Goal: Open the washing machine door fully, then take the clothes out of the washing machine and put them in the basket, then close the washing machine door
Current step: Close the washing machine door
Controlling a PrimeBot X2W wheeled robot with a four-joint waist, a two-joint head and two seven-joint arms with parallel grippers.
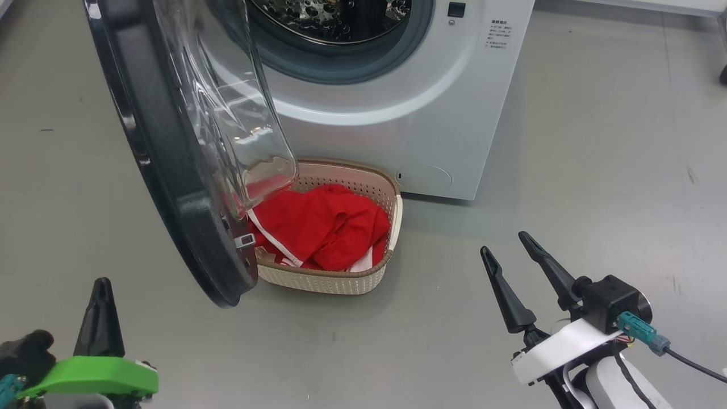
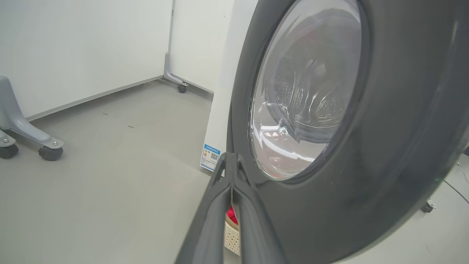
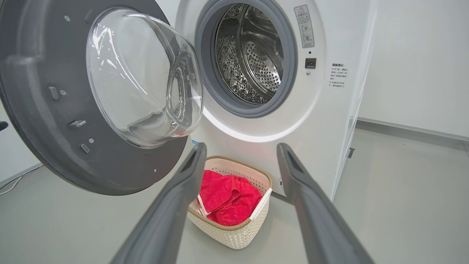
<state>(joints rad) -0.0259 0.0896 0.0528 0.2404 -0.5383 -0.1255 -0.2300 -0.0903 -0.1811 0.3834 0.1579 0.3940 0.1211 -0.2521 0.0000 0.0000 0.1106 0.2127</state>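
Upright on the grey floor, the white front-loading washing machine, round port uncovered, grey rubber ring around the perforated steel drum. Small blue label low on its front panel.

Next in size, the washing machine door: swung wide open, hanging off the port's left side, wide black rim edge-on to the head camera. Clear glass bowl bulging from the inner face toward the machine. Lower part of the door overhanging the left end of the basket.

Down on the floor just in front of the machine's base, below the port: the cream perforated basket with its brown woven-look rim. Heaped inside it, the red clothes, white trim showing along the folds.

Right fingers spread wide apart with nothing between them, over the floor at the lower right of the head view, well clear of machine and basket, aimed toward the basket and port.

Left fingers pressed tight together, gripping nothing, at the lower left of the head view near the door's outer face, apart from its bottom edge.
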